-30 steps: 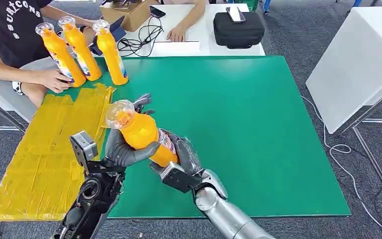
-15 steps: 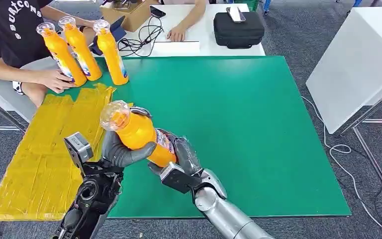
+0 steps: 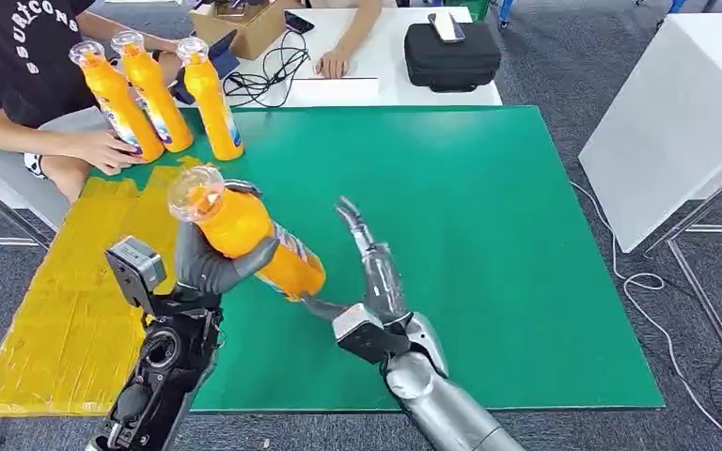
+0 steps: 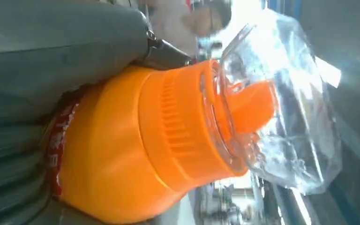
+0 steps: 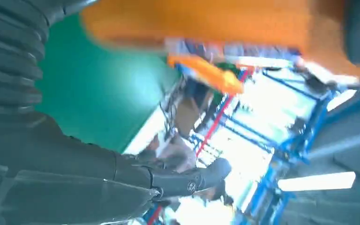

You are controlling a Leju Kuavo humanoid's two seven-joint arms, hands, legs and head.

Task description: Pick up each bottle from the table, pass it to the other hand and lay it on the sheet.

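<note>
- The left hand grips an orange bottle around its upper body, above the green table near the table's left side. The bottle is tilted, its clear cap toward the upper left and its base down toward the right.
- From the left wrist, the grey fingers wrap the bottle just behind its ribbed orange collar; the clear cap sticks out past the hand.
- The right hand holds nothing: its fingers are straight and spread, pointing away from the robot, just right of the bottle's base. Whether its thumb touches the base I cannot tell.
- The yellow sheet lies along the table's left edge, just left of the held bottle.
- Three more bottles stand upright at the table's far left corner, where a person's hand rests against one.
- The right half of the green table is open surface out to its right edge.
</note>
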